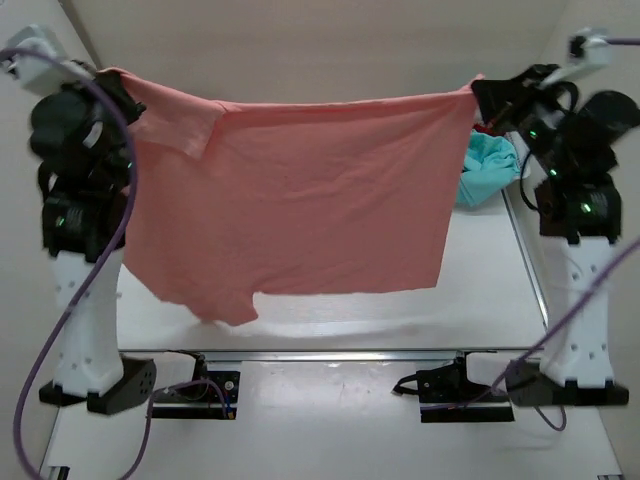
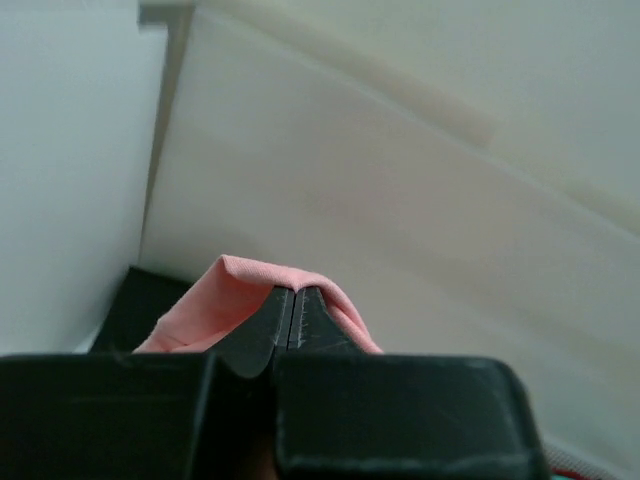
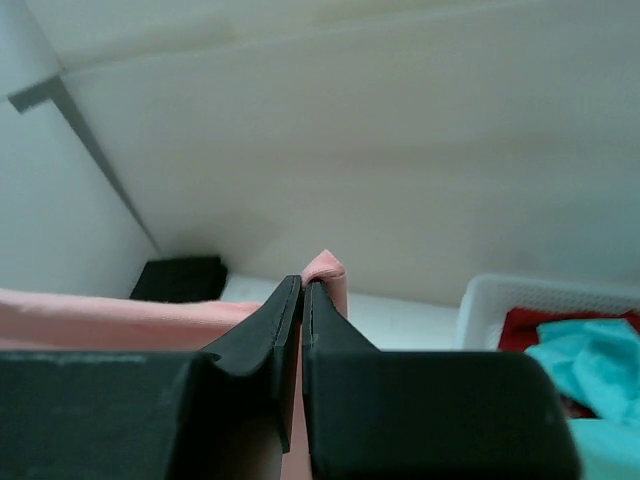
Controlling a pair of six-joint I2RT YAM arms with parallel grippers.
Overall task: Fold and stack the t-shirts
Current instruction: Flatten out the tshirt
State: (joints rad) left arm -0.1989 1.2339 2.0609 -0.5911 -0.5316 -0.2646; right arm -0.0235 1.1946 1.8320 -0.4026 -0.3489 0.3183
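Observation:
A salmon-pink t-shirt [image 1: 300,190] hangs spread like a curtain above the table, held up high by both arms. My left gripper [image 1: 108,76] is shut on its upper left corner; pink cloth [image 2: 235,290] bulges over the shut fingertips [image 2: 292,292]. My right gripper [image 1: 482,92] is shut on the upper right corner, with a pink fold [image 3: 328,272] poking out past its tips [image 3: 303,282]. A teal t-shirt [image 1: 488,165] and a red one [image 3: 525,325] lie in the basket at the right. A folded black t-shirt [image 3: 180,278] lies at the far back.
The white mesh basket [image 3: 500,295] stands at the table's right side behind the right arm. The hanging shirt's lower hem [image 1: 300,295] ends above the white tabletop [image 1: 380,320]. White enclosure walls [image 1: 300,40] close in the back and sides.

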